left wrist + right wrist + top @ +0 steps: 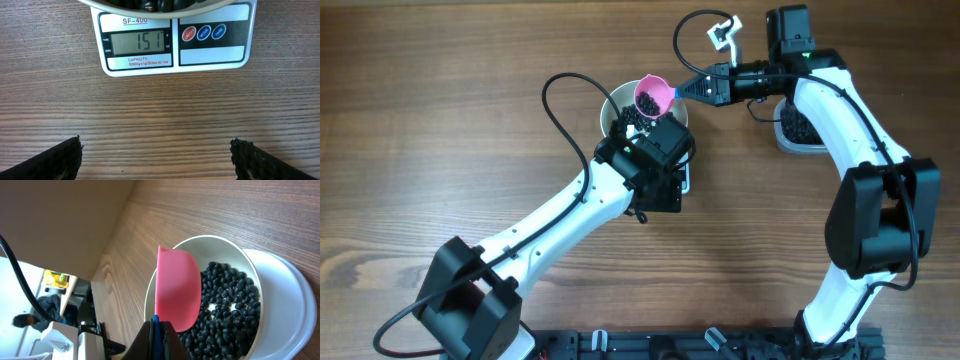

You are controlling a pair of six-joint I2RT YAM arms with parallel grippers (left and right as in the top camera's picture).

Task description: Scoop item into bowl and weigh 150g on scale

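Dark ribbed tips of the left fingers [57, 160] sit in the bottom corners of the left wrist view, spread wide apart and holding nothing, with only bare wooden bench [160, 110] between them. Just beyond them lies the scale [175, 57], its front edge turned toward that camera; the grey display reads 151, and three round buttons sit to its right. The bowl [235, 250] stands on the scale, its white rim overhanging the top of the display panel. Inside the bowl the item [225, 300], glossy black beans, forms a loose heap across the bottom, with a little white showing through near the middle. The right fingers [146, 340] are pinched shut on the blue handle [156, 330] of a pink scoop [177, 290], which hangs over the bowl near its rim, its rounded back toward the right wrist camera. From overhead the scoop's hollow shows a few black beans. The left arm's wrist covers most of the scale in that view. Well to the right, partly under the right arm, a clear tub [800, 125] holds more dark beans.
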